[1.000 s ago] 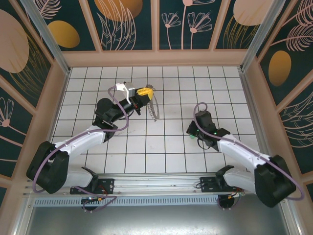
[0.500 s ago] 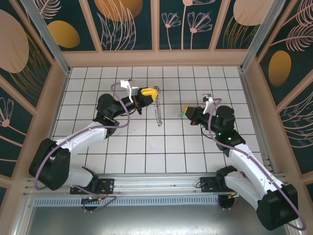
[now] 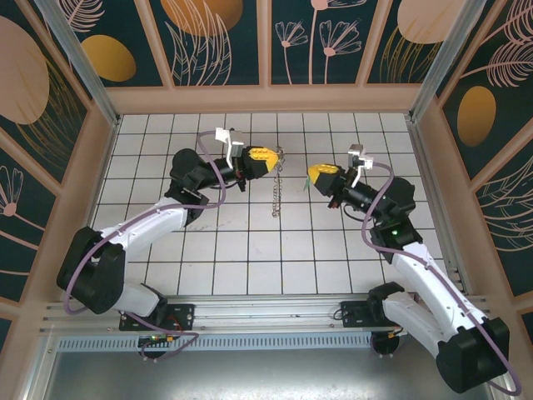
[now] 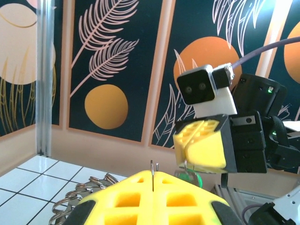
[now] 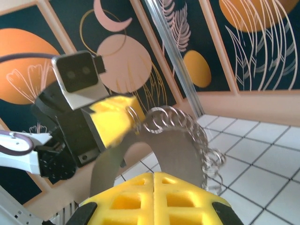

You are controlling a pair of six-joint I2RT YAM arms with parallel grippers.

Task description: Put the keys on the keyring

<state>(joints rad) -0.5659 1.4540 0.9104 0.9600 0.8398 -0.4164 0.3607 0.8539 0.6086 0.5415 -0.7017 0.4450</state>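
My left gripper point(image 3: 268, 157) is shut on the keyring point(image 3: 277, 187) and holds it above the floor, with its silvery loops hanging down in a chain. In the left wrist view the hoop's thin wire point(image 4: 153, 166) stands up out of my shut left gripper point(image 4: 153, 174), and the loops point(image 4: 86, 191) bunch at the lower left. My right gripper point(image 3: 315, 177) faces it a short way off, shut on the key. The key's green head point(image 4: 192, 179) hangs under the right fingers point(image 4: 206, 147). In the right wrist view a blurred grey piece arches up from my shut right gripper point(image 5: 153, 174), in front of the loops point(image 5: 187, 124).
The white tiled floor point(image 3: 250, 250) is boxed in by a pale wooden rim point(image 3: 266, 98) and patterned wall panels. Metal corner posts point(image 3: 79, 58) stand at the back left and right. Both arm bases sit at the near edge.
Both arms swung toward each other. The keyring stayed up off the floor with its loops dangling. The right gripper lifted from the tiles and turned to face the left one.
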